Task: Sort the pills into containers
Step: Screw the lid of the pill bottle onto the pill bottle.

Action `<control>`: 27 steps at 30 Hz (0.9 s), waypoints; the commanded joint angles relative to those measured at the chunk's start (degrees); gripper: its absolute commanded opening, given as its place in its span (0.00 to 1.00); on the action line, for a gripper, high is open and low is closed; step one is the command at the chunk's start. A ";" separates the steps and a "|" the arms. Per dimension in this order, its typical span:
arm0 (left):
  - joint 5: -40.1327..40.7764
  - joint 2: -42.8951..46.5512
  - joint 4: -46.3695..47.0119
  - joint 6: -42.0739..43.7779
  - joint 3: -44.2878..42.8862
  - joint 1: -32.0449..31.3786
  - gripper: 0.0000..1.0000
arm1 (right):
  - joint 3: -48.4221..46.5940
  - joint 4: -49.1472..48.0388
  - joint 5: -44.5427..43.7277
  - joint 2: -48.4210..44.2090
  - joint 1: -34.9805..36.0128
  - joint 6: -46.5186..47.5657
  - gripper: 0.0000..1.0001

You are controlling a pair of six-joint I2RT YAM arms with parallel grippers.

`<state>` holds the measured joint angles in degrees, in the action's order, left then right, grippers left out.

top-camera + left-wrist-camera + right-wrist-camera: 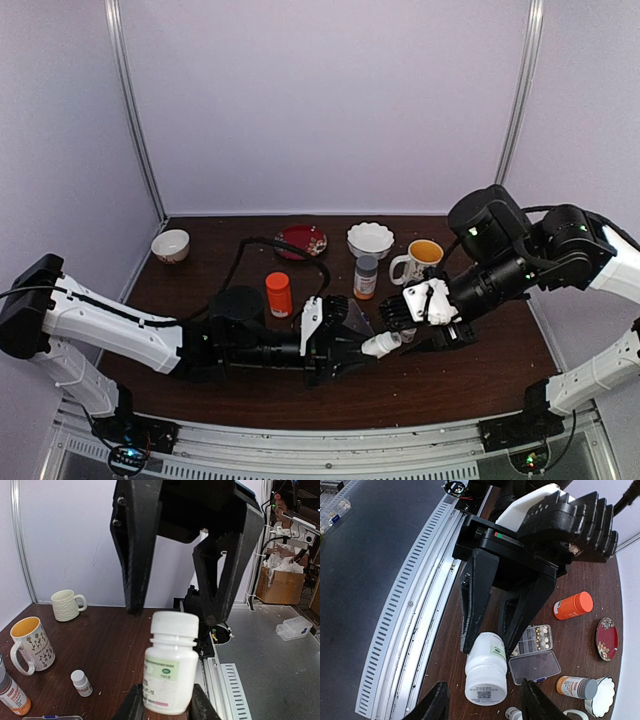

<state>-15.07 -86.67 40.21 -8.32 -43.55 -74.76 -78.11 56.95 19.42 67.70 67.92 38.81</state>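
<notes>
Bare table [200, 275] lies left of the left gripper [368, 348], which clamps a white pill bottle [386, 343] by its lower body, above the table's near edge. The right gripper [485, 700] stands open, its jaws flanking the cap without touching it. Just beside them the pill box [535, 666] lies with its lid open and pills [543, 641] in its cells [532, 636]. An orange bottle [572, 605] lies nearby.
</notes>
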 commanded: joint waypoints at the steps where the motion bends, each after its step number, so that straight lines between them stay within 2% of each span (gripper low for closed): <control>1: 0.41 1.10 2.11 -0.55 -1.45 -0.03 0.09 | 0.50 -1.08 -0.80 0.56 0.54 -0.75 0.49; 7: 0.51 1.12 2.08 -0.55 -1.49 -0.03 0.09 | 0.37 -1.40 -0.99 1.50 0.87 -1.19 0.42; 13: 0.73 0.95 2.18 -0.45 -1.35 -0.02 0.09 | 0.70 -2.03 -1.24 2.15 1.03 -3.24 0.22; 16: 1.15 0.91 2.54 -0.11 -1.19 0.01 0.09 | 1.29 -2.87 -2.24 2.26 1.07 -6.36 0.17; 19: 2.95 0.84 1.89 1.48 -1.15 -0.02 0.08 | 2.66 -5.20 -4.32 1.62 1.03 -13.04 0.14; 24: 7.13 1.01 0.52 7.44 -1.64 -0.03 0.05 | 2.36 -7.33 -7.02 2.70 1.07 -30.55 0.04; 27: 10.90 1.23 -0.65 13.38 -2.24 -0.02 0.05 | 2.23 -6.22 -8.25 4.75 0.88 -40.74 0.04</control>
<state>-9.65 -86.67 37.58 -2.63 -43.53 -74.74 -75.96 53.80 14.35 69.93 68.55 15.53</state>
